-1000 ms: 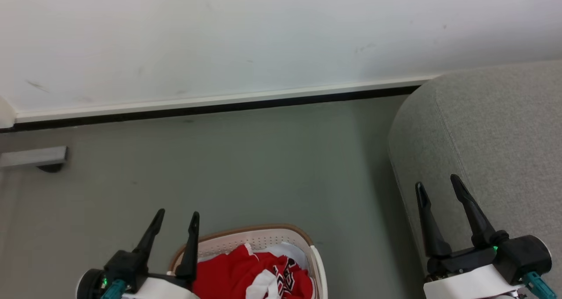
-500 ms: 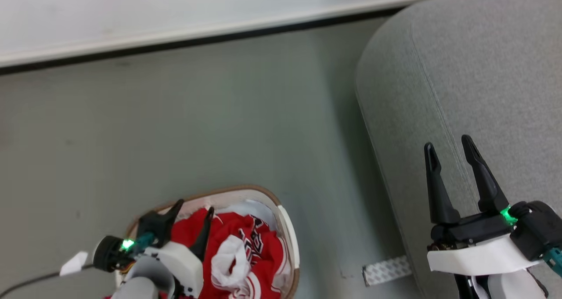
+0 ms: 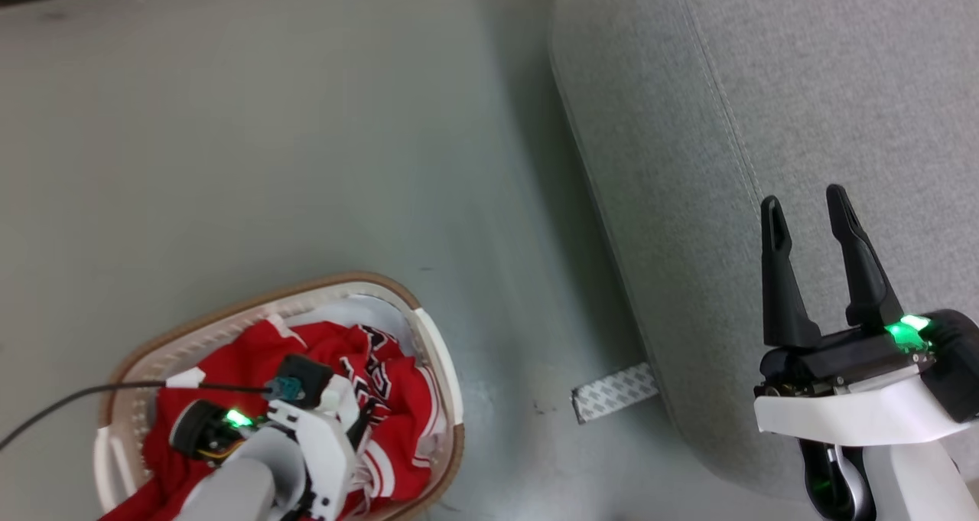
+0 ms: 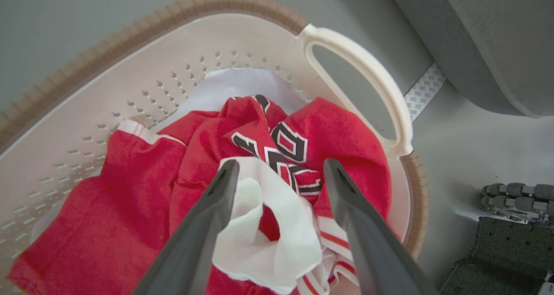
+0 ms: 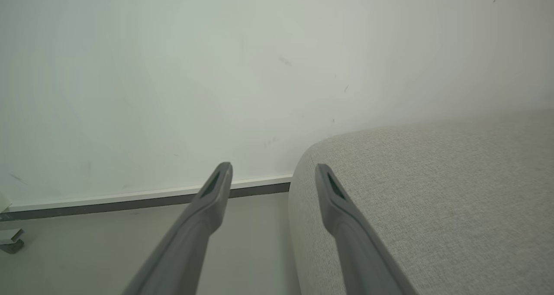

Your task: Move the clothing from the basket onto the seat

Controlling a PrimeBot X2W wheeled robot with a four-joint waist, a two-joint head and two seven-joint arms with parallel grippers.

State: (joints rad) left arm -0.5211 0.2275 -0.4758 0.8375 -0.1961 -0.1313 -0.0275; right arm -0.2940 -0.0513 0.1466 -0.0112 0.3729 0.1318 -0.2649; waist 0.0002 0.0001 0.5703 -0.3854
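The clothing (image 3: 260, 353) is a heap of bright red fabric with white panels and dark lettering, lying in the cream basket (image 3: 436, 345) with a brown rim at the lower left. My left arm (image 3: 306, 429) reaches down into the basket. In the left wrist view my left gripper (image 4: 280, 167) is open just above the clothing (image 4: 130, 191), its fingers straddling a white fold (image 4: 268, 238) and holding nothing. My right gripper (image 3: 807, 207) is open and empty over the grey seat (image 3: 765, 70). The right wrist view shows the gripper (image 5: 272, 169) near the seat's edge (image 5: 433, 199).
Grey floor (image 3: 268, 138) lies between the basket and the seat. A patterned tape strip (image 3: 612, 391) lies on the floor at the seat's base. The basket's handle (image 4: 363, 78) faces the seat. A pale wall with a dark baseboard (image 5: 130, 202) stands behind.
The head camera has tilted down. My left arm has swung over the basket and lowered, its open fingers now pointing down at the clothing. The right gripper stays open over the seat.
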